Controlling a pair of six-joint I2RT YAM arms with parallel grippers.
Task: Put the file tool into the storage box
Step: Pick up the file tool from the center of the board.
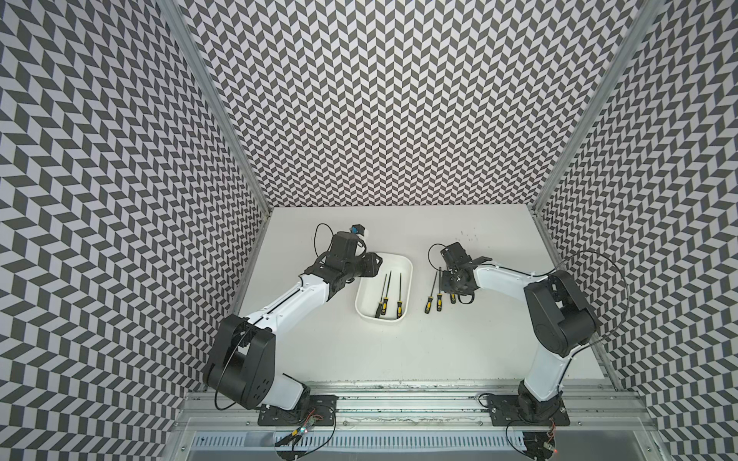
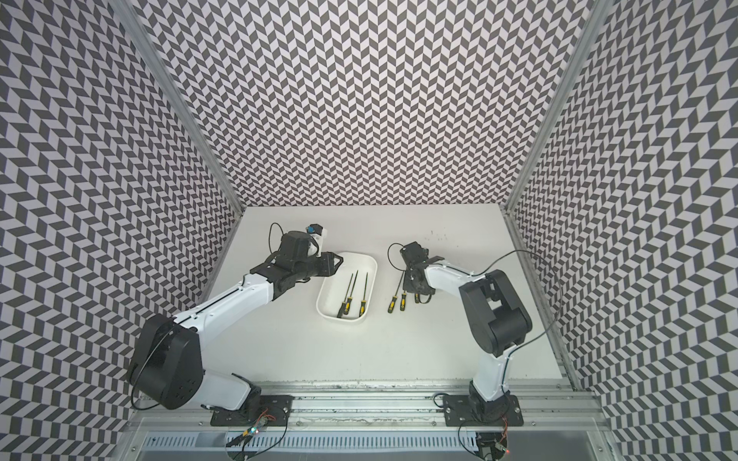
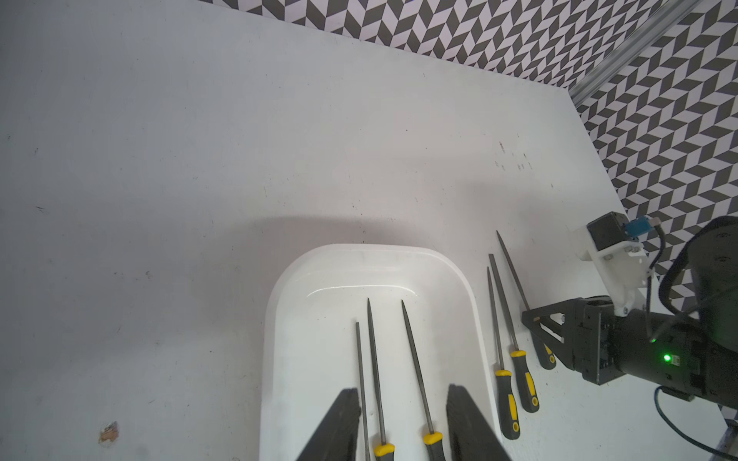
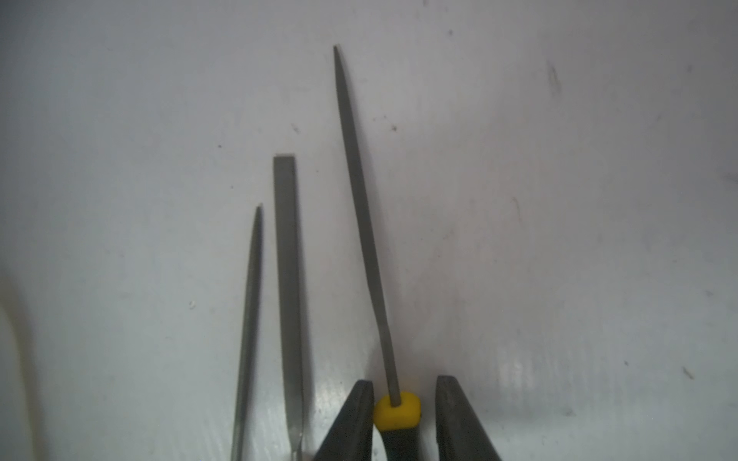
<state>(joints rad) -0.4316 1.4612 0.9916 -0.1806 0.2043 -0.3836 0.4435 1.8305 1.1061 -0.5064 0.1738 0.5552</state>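
Observation:
The storage box (image 1: 406,264) is a white tray with three yellow-and-black-handled files lying inside it, seen in both top views. Three more files lie on the table to its right. My right gripper (image 4: 404,382) is down at the rightmost file tool (image 4: 359,191). Its jaws straddle the yellow collar of the handle, one finger touching it and the other a little apart. My left gripper (image 3: 403,390) hangs open above the box (image 3: 275,319), nothing between its fingers.
The two other loose files (image 1: 429,304) (image 1: 439,301) lie side by side between the box and the right gripper (image 1: 453,288). Patterned walls close in the table at the back and on both sides.

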